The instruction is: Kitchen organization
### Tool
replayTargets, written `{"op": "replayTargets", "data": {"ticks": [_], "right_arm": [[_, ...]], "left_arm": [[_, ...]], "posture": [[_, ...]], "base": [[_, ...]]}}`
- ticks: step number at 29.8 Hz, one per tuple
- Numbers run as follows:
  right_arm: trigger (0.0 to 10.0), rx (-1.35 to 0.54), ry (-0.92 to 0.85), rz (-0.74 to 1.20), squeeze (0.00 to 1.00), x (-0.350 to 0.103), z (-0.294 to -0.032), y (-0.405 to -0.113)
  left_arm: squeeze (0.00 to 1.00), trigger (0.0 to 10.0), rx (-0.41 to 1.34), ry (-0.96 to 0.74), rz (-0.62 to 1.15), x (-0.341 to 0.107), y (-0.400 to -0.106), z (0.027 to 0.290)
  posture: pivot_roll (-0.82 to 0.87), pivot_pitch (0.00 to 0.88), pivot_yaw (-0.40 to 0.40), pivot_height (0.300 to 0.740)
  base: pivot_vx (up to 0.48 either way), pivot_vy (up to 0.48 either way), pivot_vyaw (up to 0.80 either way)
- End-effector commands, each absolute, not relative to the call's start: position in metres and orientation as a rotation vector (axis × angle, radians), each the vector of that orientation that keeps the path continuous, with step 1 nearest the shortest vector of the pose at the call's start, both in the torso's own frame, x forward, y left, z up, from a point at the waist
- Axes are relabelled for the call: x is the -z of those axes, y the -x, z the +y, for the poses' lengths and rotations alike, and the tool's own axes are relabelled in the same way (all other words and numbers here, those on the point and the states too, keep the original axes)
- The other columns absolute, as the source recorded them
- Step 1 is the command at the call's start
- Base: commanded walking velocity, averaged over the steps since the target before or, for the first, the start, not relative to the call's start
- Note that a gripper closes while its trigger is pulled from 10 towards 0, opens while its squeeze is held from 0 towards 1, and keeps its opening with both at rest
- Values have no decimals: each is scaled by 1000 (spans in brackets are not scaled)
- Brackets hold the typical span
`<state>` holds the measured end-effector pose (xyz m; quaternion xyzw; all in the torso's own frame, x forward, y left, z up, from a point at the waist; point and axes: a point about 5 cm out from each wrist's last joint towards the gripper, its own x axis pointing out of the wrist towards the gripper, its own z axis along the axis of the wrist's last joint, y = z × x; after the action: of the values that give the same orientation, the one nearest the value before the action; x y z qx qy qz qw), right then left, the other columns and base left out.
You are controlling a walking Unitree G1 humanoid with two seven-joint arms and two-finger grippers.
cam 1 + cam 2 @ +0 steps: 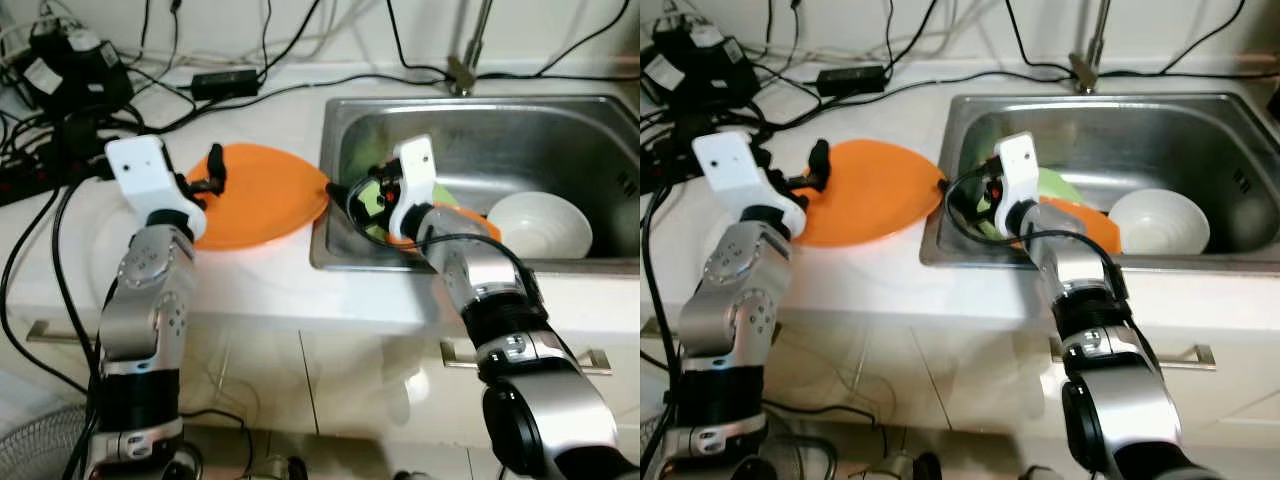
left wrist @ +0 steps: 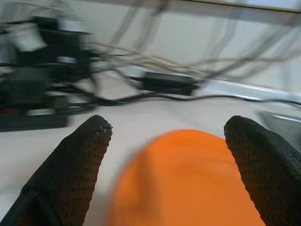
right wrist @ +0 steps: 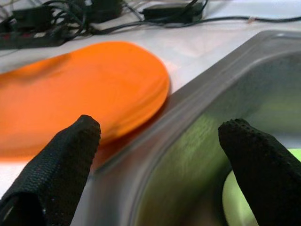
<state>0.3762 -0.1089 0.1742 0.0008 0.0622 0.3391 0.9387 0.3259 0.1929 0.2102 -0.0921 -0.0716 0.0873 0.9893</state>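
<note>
1. White countertop (image 1: 260, 285) runs across in front of me, with cabinet fronts below; it is the working surface for sorting the kitchenware, so both my arms are raised over it.
2. My left gripper (image 2: 164, 160) hovers at about 9 o'clock of the orange plate (image 1: 262, 192), fingers spread wide and empty. I judge it is placed there to line up with the plate's near edge.
3. That orange plate lies flat on the counter, its right edge overhanging the sink (image 1: 480, 108) rim, likely easy to tip if nudged.
4. My right gripper (image 3: 160, 160) sits at the sink's left wall, fingers wide apart, holding nothing, pointing towards the plate's overhanging edge at about 10 o'clock.
5. Inside the sink, behind my right wrist, lie a green dish (image 1: 1055, 186), another orange piece (image 1: 1090, 222) and, at 3 o'clock, a white bowl (image 1: 540, 225).
6. Farthest back, black cables (image 1: 300, 80) and a power adapter (image 1: 225, 80) crowd the wall, beside the tap (image 1: 470, 50).
</note>
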Motion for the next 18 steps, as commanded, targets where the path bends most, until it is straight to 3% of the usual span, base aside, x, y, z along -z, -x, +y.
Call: {"op": "replayTargets", "data": {"ticks": [1, 8, 18], "right_arm": [[10000, -742, 14, 107, 0, -185, -107, -373], [10000, -820, 55, 147, 0, -186, -118, -352], [10000, -877, 97, 163, 0, -195, -119, -339]], "left_arm": [[0, 10000, -240, 183, -125, -206, -324, 202], [0, 10000, -397, 275, -25, -188, -317, 214], [0, 10000, -244, 455, 145, -167, -329, 194]], "posture": [[-13, 69, 97, 740], [-28, 65, 107, 740], [-36, 57, 111, 740]], "base": [[0, 0, 0], [0, 0, 0], [0, 0, 0]]}}
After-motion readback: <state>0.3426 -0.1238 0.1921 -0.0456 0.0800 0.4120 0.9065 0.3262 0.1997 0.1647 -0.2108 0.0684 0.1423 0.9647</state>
